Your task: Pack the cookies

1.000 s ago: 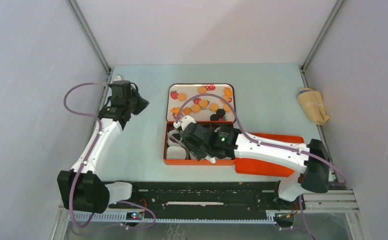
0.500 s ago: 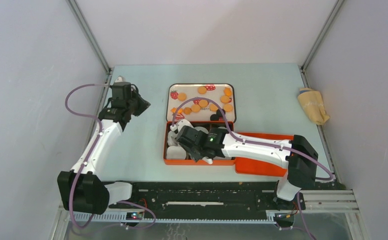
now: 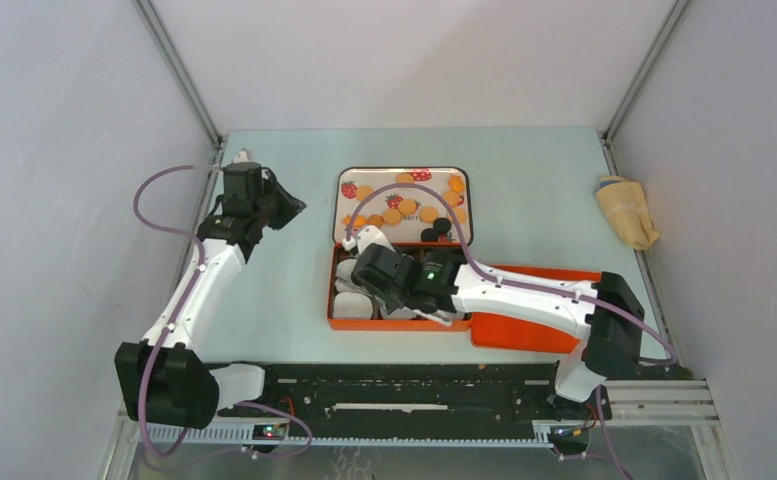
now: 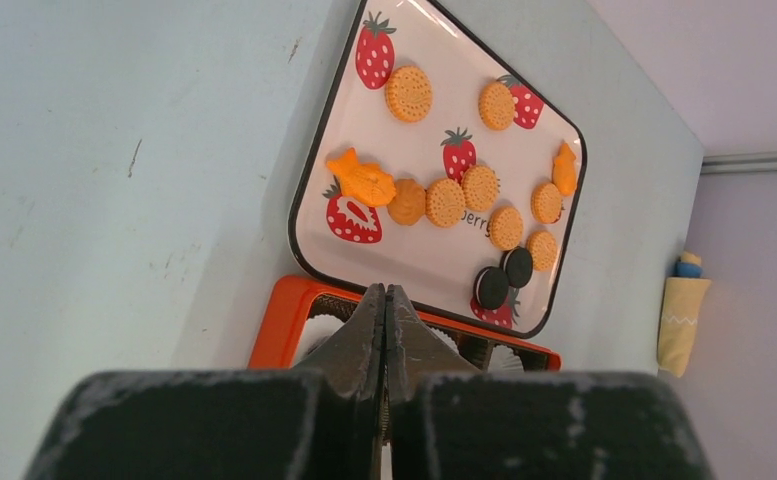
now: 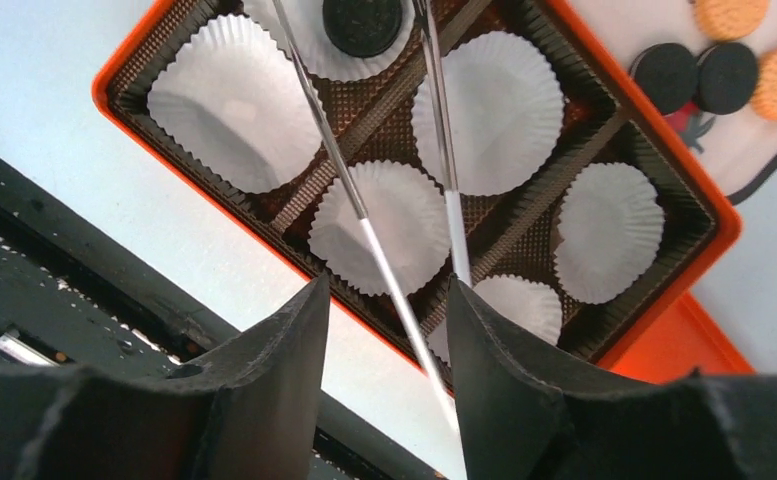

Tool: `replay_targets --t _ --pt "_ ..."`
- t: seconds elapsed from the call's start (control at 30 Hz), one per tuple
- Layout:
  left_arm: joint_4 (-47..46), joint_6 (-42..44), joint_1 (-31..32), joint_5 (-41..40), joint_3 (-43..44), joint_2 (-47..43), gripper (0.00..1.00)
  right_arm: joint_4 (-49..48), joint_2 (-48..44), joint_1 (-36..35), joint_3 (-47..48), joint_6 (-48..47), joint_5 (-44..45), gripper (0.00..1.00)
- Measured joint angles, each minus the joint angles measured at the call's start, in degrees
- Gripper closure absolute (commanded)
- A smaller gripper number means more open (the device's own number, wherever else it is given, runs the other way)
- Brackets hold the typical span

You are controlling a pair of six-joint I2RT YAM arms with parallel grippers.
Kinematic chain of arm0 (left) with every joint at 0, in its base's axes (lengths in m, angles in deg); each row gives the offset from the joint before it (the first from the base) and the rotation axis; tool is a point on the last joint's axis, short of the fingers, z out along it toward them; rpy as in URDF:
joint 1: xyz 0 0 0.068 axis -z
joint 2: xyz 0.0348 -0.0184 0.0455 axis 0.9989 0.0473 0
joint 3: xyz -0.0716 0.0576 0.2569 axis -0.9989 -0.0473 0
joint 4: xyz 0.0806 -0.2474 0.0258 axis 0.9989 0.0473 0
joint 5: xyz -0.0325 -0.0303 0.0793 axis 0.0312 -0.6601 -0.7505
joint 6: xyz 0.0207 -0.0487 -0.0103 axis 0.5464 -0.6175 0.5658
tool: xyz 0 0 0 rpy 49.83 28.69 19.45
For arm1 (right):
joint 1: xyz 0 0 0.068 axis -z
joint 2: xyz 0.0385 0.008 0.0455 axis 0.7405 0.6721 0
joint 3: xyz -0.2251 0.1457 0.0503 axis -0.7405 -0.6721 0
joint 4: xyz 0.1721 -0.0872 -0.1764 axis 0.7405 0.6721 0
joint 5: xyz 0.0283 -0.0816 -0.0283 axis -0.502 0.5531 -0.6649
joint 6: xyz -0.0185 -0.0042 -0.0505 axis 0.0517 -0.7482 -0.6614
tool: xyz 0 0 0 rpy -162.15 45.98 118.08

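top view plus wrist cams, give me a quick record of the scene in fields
box: orange rectangular box, open, white fluted paper cups inside
packed: one black round cookie in a cup; other cups in view empty
tray: strawberry-print tray behind the box, golden round cookies and two black cookies on it
right gripper: over the box, thin metal tweezers between its fingers, arms either side of the packed cookie
left gripper: fingers shut, empty, left of the tray
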State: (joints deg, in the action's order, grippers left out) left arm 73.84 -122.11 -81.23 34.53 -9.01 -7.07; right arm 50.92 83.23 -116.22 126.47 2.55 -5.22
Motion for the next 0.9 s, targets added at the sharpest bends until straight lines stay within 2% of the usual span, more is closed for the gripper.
replay_targets --t 0.1,0.2,0.27,0.57,0.9 --pt "-0.07 0.15 0.0 0.35 0.0 0.0 0.98 0.52 -2.16 0.66 0.9 -0.09 0.5 0.38" --pt "-0.07 0.15 0.0 0.92 0.0 0.0 0.98 0.37 -3.37 1.81 2.01 -0.04 0.57 0.23" --pt "-0.07 0.17 0.0 1.36 0.0 0.0 0.98 0.07 -3.32 2.86 1.62 0.07 0.68 0.18" --pt "-0.09 0.17 0.0 2.05 0.0 0.46 0.98 -2.62 -0.07 7.45 -6.36 -0.59 -4.66 0.17" --pt "-0.11 0.2 0.0 2.38 -0.13 0.61 0.98 -5.9 4.61 9.2 -6.93 -1.92 -10.21 0.15"
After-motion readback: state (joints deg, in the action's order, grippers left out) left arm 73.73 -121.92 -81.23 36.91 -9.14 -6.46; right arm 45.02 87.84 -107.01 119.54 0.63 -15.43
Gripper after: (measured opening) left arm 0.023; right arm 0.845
